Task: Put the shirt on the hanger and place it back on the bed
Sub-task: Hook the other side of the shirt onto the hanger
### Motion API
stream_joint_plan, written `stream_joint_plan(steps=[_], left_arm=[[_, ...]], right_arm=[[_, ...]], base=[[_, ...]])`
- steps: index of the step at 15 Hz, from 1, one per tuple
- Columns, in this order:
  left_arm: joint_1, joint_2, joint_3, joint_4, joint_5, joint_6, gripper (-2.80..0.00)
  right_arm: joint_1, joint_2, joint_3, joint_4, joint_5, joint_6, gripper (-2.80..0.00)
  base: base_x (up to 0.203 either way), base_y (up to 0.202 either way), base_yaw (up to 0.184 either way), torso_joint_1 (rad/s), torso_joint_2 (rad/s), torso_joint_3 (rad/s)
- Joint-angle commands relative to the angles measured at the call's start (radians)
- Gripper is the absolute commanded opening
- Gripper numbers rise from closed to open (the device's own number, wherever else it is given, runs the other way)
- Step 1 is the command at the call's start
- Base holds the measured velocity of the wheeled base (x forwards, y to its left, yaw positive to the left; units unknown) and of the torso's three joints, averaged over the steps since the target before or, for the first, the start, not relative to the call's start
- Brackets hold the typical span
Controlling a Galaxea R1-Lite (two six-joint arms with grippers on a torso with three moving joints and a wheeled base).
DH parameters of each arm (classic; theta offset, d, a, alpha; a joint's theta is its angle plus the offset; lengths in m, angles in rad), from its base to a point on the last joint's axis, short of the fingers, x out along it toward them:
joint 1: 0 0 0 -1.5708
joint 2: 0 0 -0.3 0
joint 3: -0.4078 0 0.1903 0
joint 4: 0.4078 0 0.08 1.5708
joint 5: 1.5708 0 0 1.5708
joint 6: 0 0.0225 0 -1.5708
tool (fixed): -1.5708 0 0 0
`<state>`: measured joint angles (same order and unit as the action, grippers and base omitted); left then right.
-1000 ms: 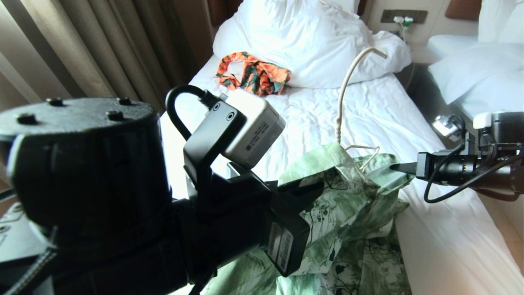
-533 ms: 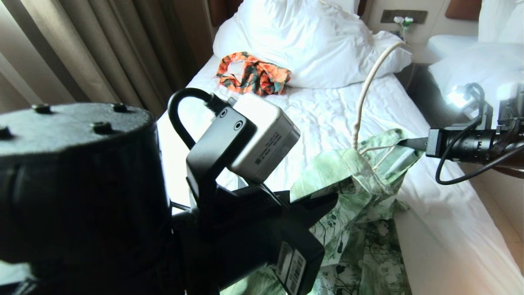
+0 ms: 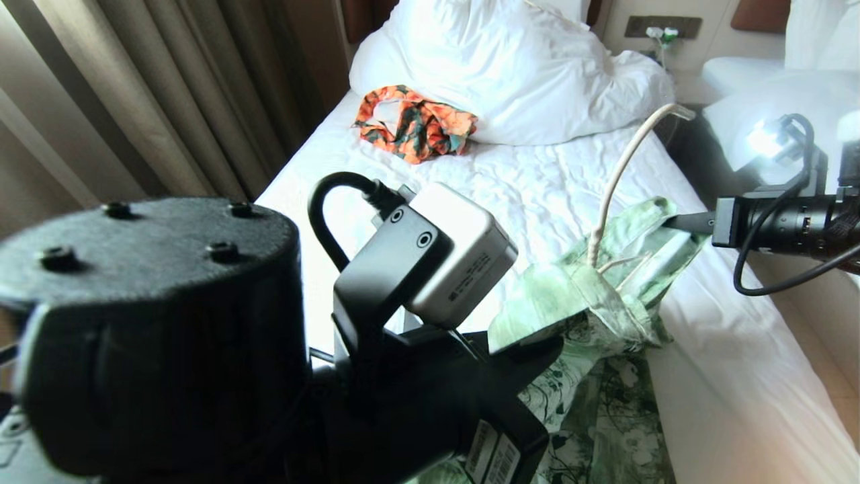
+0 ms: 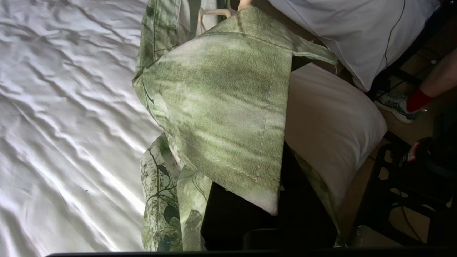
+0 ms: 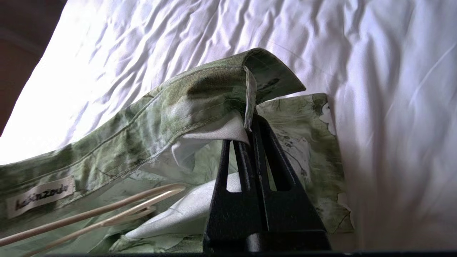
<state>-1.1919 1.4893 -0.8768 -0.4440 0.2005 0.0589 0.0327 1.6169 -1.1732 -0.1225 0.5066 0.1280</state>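
Note:
The green leafy shirt (image 3: 591,316) hangs by its collar between my two grippers over the bed's (image 3: 537,181) near right edge. My left gripper (image 3: 537,346) is shut on one part of the collar, and the collar flap (image 4: 221,96) drapes over its dark fingers (image 4: 250,210). My right gripper (image 3: 665,220) comes in from the right, shut on the collar's edge (image 5: 249,123). The cream hanger (image 3: 618,175) stands inside the neck opening. Its hook leans up toward the right, and its thin wires (image 5: 96,214) run under the collar.
An orange patterned garment (image 3: 416,124) lies by the big white pillows (image 3: 510,67) at the head of the bed. Beige curtains (image 3: 168,87) hang at the left. A second white bed (image 3: 772,101) stands at the right. A person's foot in a red sock (image 4: 414,100) is beside the bed.
My right gripper has lifted its part of the collar up and to the right. The hanger's hook has tipped further right. My left arm has sunk and shifted right, still holding the collar.

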Motion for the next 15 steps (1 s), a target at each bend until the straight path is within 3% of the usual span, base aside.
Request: stream_joint_plan(steps=[1,6,12,15], left_arm=[[0.0,0.016,0.006,-0.003,0.0,0.0,-2.8],[0.012,0.058,0.01,-0.005,0.002,-0.001,-2.8],[0.028,0.104,-0.018,-0.101,0.005,0.005,-2.8],[-0.001,0.115,-0.016,-0.096,0.0,0.005,-2.8]], right_arm=[[0.01,-0.028,-0.002,0.007,0.002,0.001,-2.8],[0.068,-0.123,-0.003,0.06,-0.023,0.002,-2.8],[0.223,-0.229,0.002,0.148,-0.059,0.004,-2.8],[0.253,-0.242,-0.018,0.16,-0.088,-0.002,-2.8]], base=[[0.0,0.0,0.0,0.0,0.0,0.0],[0.0,0.0,0.0,0.0,0.0,0.0],[0.0,0.0,0.0,0.0,0.0,0.0],[0.0,0.0,0.0,0.0,0.0,0.0]])
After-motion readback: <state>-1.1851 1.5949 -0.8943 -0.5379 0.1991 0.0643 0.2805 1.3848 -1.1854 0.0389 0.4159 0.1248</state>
